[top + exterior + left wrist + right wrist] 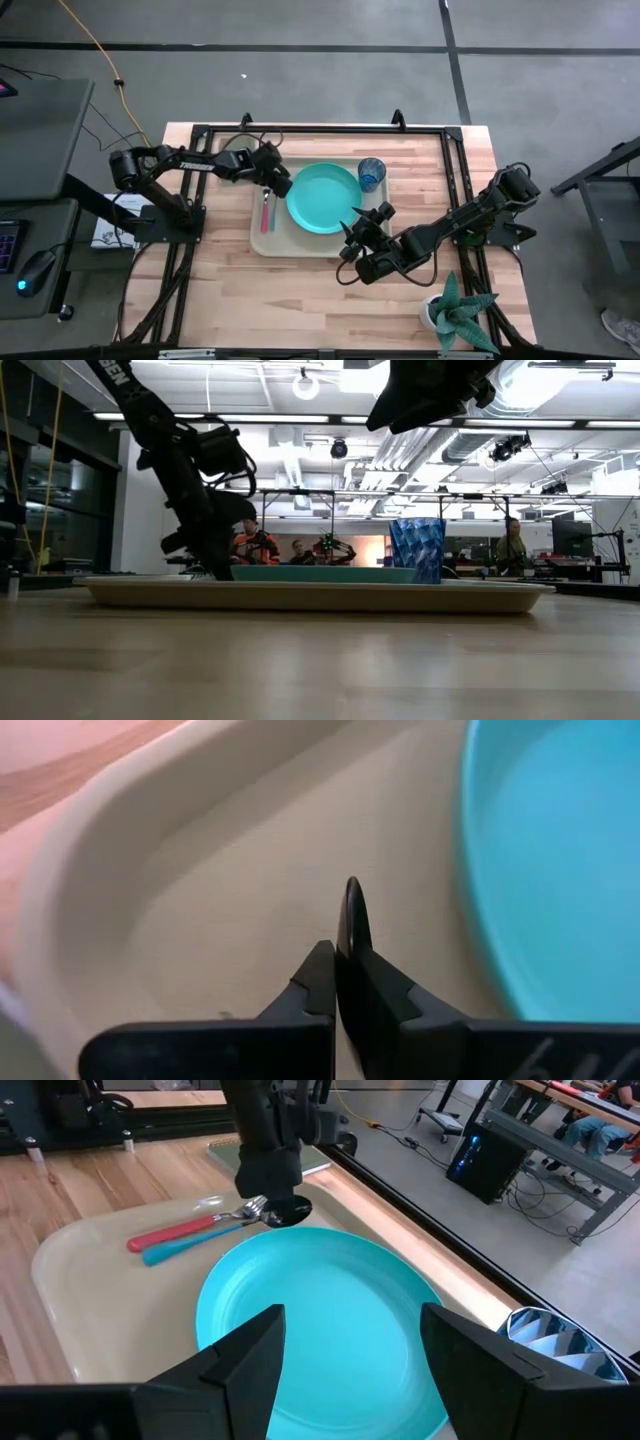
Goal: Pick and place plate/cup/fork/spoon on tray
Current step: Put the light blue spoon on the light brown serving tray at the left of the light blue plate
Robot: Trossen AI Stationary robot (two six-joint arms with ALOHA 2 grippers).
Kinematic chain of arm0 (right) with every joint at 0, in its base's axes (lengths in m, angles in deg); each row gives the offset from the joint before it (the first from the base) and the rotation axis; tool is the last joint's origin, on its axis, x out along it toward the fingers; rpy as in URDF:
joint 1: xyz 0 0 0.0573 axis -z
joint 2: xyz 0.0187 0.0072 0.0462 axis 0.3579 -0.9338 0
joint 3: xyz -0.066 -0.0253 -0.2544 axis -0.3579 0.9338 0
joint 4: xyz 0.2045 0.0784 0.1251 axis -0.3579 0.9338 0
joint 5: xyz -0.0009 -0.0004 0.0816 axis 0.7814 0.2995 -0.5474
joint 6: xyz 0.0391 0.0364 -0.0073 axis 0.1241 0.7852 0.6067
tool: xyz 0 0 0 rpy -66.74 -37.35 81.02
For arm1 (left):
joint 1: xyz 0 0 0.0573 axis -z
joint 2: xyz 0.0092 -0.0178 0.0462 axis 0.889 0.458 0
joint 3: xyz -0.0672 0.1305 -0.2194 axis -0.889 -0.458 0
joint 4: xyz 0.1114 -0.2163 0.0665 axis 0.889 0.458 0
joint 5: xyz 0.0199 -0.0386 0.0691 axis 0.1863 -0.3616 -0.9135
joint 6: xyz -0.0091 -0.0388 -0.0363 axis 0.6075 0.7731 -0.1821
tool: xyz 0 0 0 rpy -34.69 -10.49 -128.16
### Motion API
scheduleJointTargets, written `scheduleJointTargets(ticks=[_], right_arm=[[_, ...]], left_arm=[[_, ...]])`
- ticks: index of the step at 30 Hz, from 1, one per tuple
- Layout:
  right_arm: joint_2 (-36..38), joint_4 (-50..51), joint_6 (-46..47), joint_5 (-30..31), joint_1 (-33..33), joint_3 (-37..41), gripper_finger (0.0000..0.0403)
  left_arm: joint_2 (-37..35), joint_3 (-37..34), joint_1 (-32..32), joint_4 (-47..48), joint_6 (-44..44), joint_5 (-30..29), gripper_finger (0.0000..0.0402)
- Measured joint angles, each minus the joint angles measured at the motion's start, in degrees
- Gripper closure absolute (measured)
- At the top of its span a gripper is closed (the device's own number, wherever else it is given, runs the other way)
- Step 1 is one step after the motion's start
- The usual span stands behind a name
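The beige tray [262,240] lies mid-table. On it sit the teal plate [325,197], the blue cup [371,174] at its far right corner, and the pink-handled fork [175,1232] at its left. The blue-handled spoon [185,1246] lies right beside the fork. My left gripper [280,188] is down at the tray's left part, shut on the spoon's bowl. My right gripper [362,222] hangs open and empty above the plate's near right edge, and its own wrist view [350,1370] looks past its fingers at the plate. My left gripper pinches the spoon's dark oval bowl [352,912] between its two fingers, the bowl standing edge-on out of the fingertips. The fingers come down from above, slanting from the table's left. The spoon's blue handle [170,1252] rests on the tray floor beside the fork.
A potted plant [455,315] stands near the table's near right corner. A flat olive-green rectangle [265,1152] lies on the table beyond the tray's far left rim. Bare wood lies near of the tray. People sit in the room behind [250,545].
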Motion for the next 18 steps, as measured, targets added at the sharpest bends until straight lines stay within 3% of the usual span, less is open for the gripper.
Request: scheduleJointTargets(ticks=[6,18], right_arm=[[0.0,0.0,0.0,0.0,0.0,0.0,0.0176],[0.0,0.0,0.0,-0.5,0.0,0.0,0.0176]], left_arm=[[1.2,0.0,1.4,-0.1,1.5,-3.3,0.0402],[3.6,-0.1,3.9,-8.6,5.7,-0.9,0.0401]])
